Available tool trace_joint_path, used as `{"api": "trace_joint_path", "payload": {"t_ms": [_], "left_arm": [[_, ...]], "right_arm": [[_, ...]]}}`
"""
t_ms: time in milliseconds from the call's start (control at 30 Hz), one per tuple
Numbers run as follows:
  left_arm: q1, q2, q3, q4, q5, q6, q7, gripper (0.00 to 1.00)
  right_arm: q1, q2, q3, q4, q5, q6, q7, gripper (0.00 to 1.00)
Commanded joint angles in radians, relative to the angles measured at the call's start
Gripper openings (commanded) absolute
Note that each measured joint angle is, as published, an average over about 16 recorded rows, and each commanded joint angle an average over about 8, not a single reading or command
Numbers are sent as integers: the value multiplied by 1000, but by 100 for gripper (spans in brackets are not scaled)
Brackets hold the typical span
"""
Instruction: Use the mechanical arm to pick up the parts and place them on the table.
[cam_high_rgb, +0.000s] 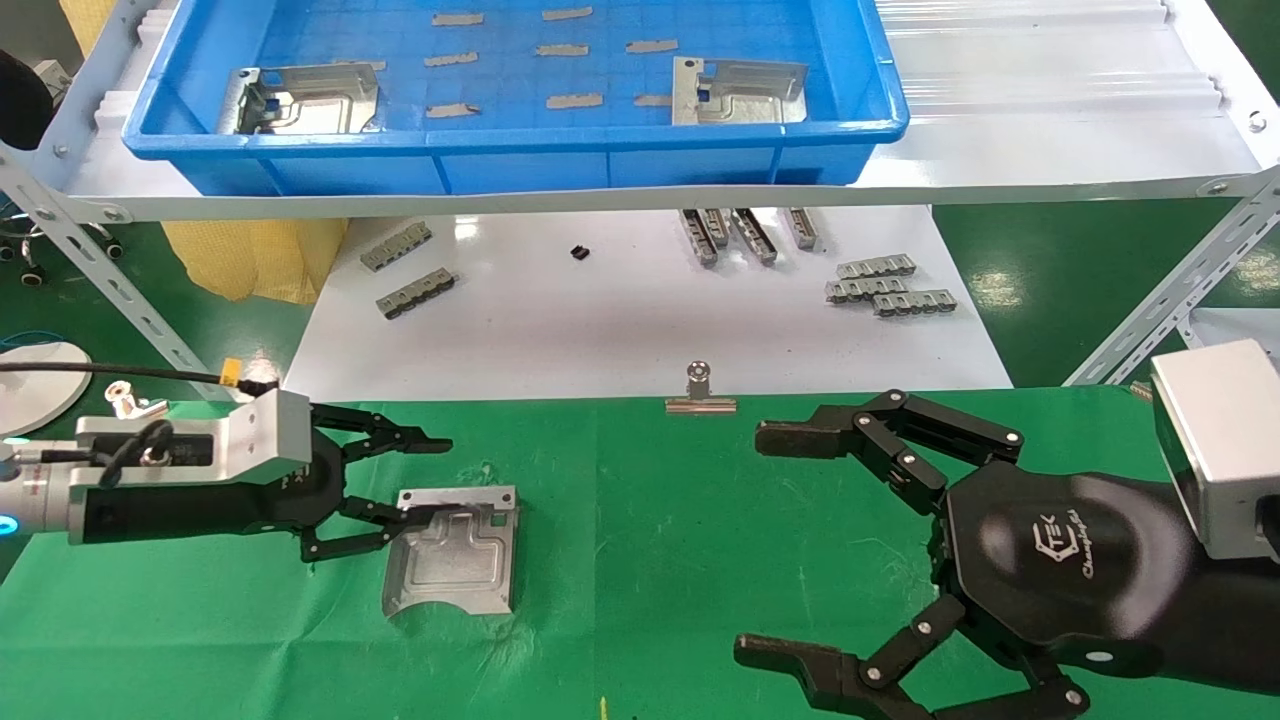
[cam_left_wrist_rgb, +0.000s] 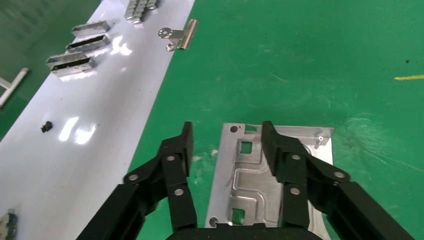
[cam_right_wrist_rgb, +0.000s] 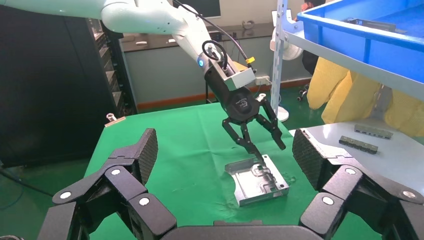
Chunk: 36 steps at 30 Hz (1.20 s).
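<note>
A silver sheet-metal plate (cam_high_rgb: 452, 548) lies flat on the green cloth table (cam_high_rgb: 650, 540); your left gripper (cam_high_rgb: 405, 478) stands open over its edge, one finger above the plate, gripping nothing; I judge a straight lift clear is best; the right gripper (cam_high_rgb: 775, 545) hovers open, well apart; two plates (cam_high_rgb: 300, 98) wait in the blue bin (cam_high_rgb: 520, 150) above; a binder clip (cam_high_rgb: 700, 392) sits near.

Silver part (cam_high_rgb: 452, 548), green table (cam_high_rgb: 650, 560), blue bin (cam_high_rgb: 520, 160)
</note>
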Motion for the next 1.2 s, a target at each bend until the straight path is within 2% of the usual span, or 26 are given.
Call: {"api": "trace_joint_path", "payload": {"t_ms": [33, 367, 1200], "left_arm": [[0, -2, -4, 8, -8, 3, -16, 100], [22, -14, -17, -43, -23, -2, -39, 100], [268, -159, -181, -556, -232, -40, -410, 100]], "right_arm": [[0, 0, 0, 0, 0, 0, 0, 100], [0, 0, 0, 0, 0, 0, 0, 100], [0, 0, 0, 0, 0, 0, 0, 100]]}}
